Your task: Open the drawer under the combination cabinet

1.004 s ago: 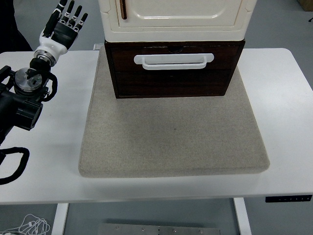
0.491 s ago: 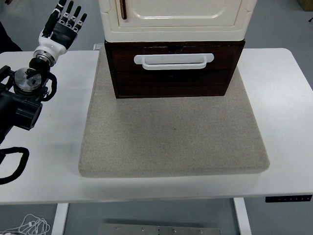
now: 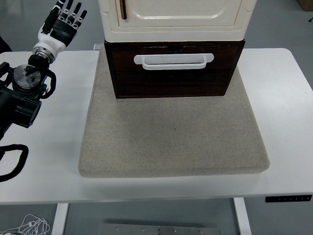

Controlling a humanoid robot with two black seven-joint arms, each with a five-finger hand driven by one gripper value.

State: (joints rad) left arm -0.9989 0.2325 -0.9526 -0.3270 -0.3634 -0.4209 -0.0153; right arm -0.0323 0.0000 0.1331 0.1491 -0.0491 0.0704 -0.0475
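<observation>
We see a white table point(image 3: 288, 122) on a grey floor, with one beige mat point(image 3: 171, 142) spread over its middle. At the mat's far edge stands one cabinet point(image 3: 176, 19), cream on top, and under it one dark brown drawer point(image 3: 171, 81), which looks shut or nearly so, its front facing the table's near edge. One white handle point(image 3: 173, 61) runs across the drawer front, its long axis left to right, parallel to the table's far edge.

Our left hand point(image 3: 62, 22) is raised above the table's far left corner, fingers spread and extended forward, holding nothing. The handle lies to its right and lower, well apart, with the cabinet's left side between the two. We judge that the hand must swing right and down, come round in front of the drawer, and hook its fingers behind the bar before pulling toward the near edge. The handle's left end is the nearer one to this hand.

Our right arm is not in view, so the left hand is the only one placed to do the work.
</observation>
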